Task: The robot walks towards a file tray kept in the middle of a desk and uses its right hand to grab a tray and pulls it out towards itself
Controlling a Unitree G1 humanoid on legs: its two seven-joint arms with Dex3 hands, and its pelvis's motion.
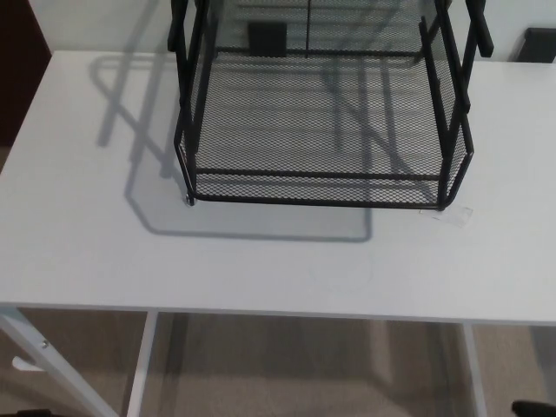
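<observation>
A: Black mesh file tray (323, 113) sits on the white desk (87, 243), toward the far side, a little right of centre — its front edge faces us.

B: Any hands?

A: Barely. Only dark tips of the robot hands show at the bottom corners, so I can't tell how open they are or whether they hold anything.

B: Below the desk?

A: White legs (141, 365) and beige floor (304, 369) — and the tray's shadow falls left across the desktop.

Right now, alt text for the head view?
A black wire-mesh file tray stands at the far middle of a white desk, casting a shadow to the left. Only dark tips of the robot hands are in view at the bottom corners; beige floor shows below the desk edge.
</observation>
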